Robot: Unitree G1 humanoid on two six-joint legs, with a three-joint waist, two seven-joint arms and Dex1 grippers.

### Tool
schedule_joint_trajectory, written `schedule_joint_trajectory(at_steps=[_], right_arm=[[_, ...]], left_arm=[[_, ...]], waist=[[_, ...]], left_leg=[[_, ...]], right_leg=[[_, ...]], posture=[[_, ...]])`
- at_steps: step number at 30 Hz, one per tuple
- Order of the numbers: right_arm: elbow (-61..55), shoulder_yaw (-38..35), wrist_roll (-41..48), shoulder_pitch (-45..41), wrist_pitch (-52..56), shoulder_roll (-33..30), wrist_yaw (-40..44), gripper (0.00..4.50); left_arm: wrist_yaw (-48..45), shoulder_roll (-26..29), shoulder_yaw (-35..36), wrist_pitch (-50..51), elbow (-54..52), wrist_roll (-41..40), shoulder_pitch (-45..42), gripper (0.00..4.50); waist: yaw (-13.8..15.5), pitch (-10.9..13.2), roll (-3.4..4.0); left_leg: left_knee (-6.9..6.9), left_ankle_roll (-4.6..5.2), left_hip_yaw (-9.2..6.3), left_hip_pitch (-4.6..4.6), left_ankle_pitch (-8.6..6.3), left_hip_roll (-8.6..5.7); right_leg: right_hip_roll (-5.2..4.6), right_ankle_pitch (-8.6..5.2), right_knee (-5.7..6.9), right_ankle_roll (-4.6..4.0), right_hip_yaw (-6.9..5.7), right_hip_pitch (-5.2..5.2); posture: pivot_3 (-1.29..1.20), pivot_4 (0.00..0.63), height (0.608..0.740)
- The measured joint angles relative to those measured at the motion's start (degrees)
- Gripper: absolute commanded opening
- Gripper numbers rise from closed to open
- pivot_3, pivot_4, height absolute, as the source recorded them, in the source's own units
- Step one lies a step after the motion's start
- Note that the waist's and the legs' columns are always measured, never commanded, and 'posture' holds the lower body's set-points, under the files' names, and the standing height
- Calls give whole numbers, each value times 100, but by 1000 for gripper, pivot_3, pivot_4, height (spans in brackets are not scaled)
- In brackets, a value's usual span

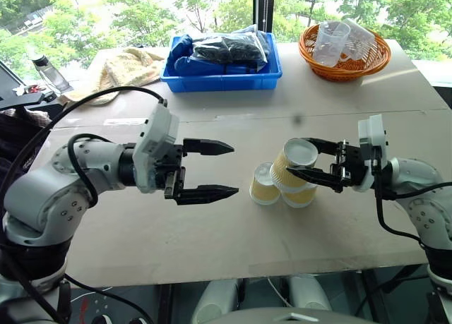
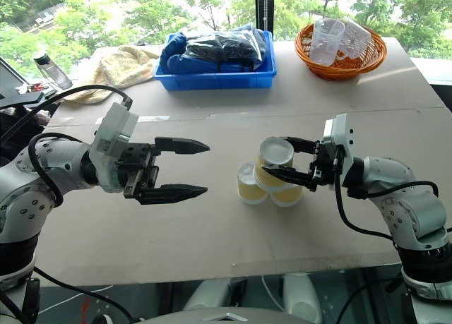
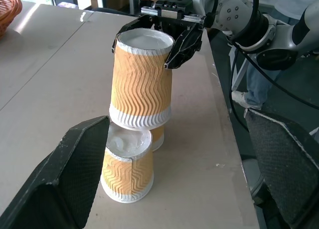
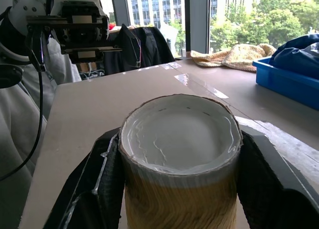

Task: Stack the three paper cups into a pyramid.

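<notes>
Right tool (image 1: 305,157) clamped on the top upturned yellow-tan ribbed paper cup (image 1: 291,164), tilted over two base cups (image 1: 265,184) on the bench (image 1: 212,239); left tool (image 1: 220,170) apart; releasing off-centre could topple it.

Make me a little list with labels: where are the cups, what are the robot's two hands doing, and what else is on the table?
top cup: upside down, held by the right gripper, resting on the two lower cups
lower cups: left one and right one, upside down, side by side on the table
left gripper: open, holding nothing, left of the cups
pyramid: shape made, top cup not yet let go
back of table: blue bin, orange basket with clear cups, towel
</notes>
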Motion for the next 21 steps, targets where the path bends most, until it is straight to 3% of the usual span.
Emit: schedule_joint_trajectory(at_steps=[7, 8, 10, 11, 21], right_arm=[[58, 0, -69, -28, 35, -16, 8, 2243], [57, 0, -45, -40, 81, -16, 1, 3308], [57, 0, 40, -60, 190, -21, 4, 4200], [58, 0, 73, -61, 254, -21, 4, 4412], [62, -320, 291, -84, 379, -324, 38, 4412]], left_arm=[[1, 0, 0, 0, 0, 3, 0, 4500], [5, 1, 0, 0, 0, 7, 0, 4500], [11, 11, -1, 0, 0, 18, 2, 4500], [14, 11, -1, 0, 0, 20, 2, 4500], [-68, 11, 7, -72, 5, 115, 220, 4500]], waist=[[0, 0, 0], [0, 0, 0], [2, 0, 0], [3, 0, 0], [8, 0, 0]], left_leg=[[0, 0, 0, 0, 0, 0], [0, 0, 0, 0, 0, 0], [0, 0, 0, 0, 0, 0], [0, 0, 0, 0, 0, 0], [0, 0, 0, -1, 0, -1]], right_leg=[[0, 0, 1, 0, 0, 0], [0, 0, 1, 0, 0, 0], [0, 0, 0, 0, 0, 0], [0, 0, 0, 0, 0, 0], [-1, 0, -1, 0, 0, 0]], posture=[[0, 150, 740], [0, 150, 740], [0, 150, 740], [0, 150, 740], [0, 150, 740]])
